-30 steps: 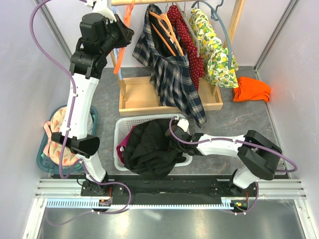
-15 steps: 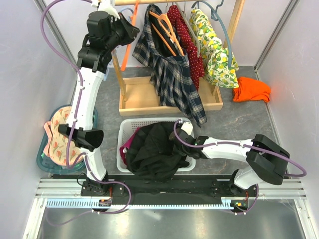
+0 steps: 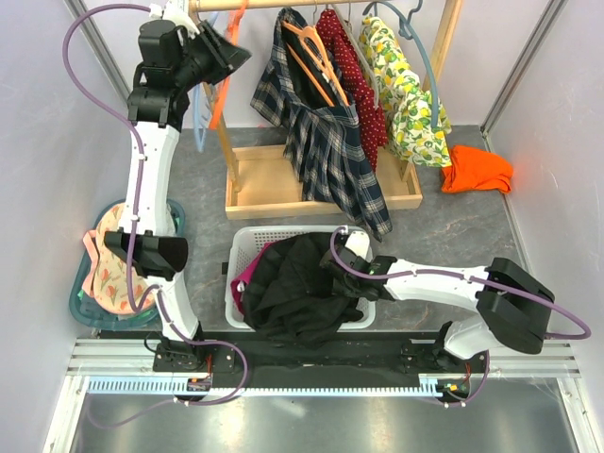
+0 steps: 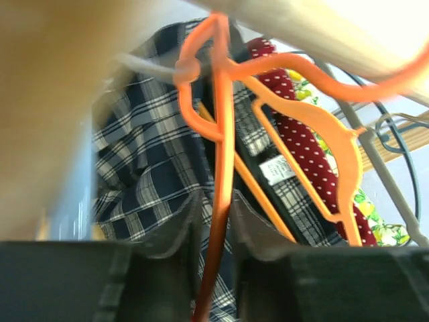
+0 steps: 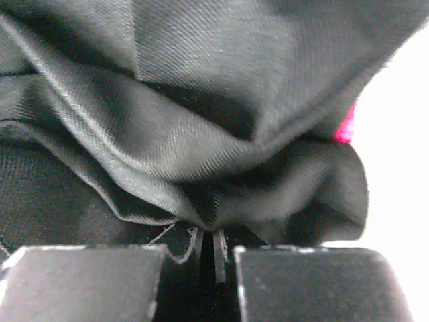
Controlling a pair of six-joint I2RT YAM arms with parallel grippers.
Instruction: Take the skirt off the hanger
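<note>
The plaid skirt [image 3: 330, 142] hangs from the pale peach hanger [image 3: 316, 57] on the wooden rod, right of my left arm. In the left wrist view the skirt [image 4: 144, 161] and the peach hanger [image 4: 328, 134] lie behind my fingers. My left gripper [image 3: 226, 58] is up at the rod, left of the skirt. It is opening around the bar of a brighter red-orange hanger [image 4: 221, 134], not on the skirt's hanger. My right gripper [image 3: 332, 269] is low, shut [image 5: 216, 248] on a black garment [image 5: 201, 100] in the basket.
A white basket [image 3: 245, 236] holds the black garment and a magenta one [image 3: 243, 278]. A light-blue hanger [image 3: 198, 123], a red dotted garment [image 3: 354, 75] and a lemon-print garment [image 3: 406, 94] hang on the rack [image 3: 264, 189]. Orange cloth [image 3: 477, 170] lies right; a teal bin [image 3: 175, 222] stands left.
My left arm has moved left along the rod, carrying the red-orange hanger away from the skirt. The basket and black garment have shifted slightly right with my right gripper.
</note>
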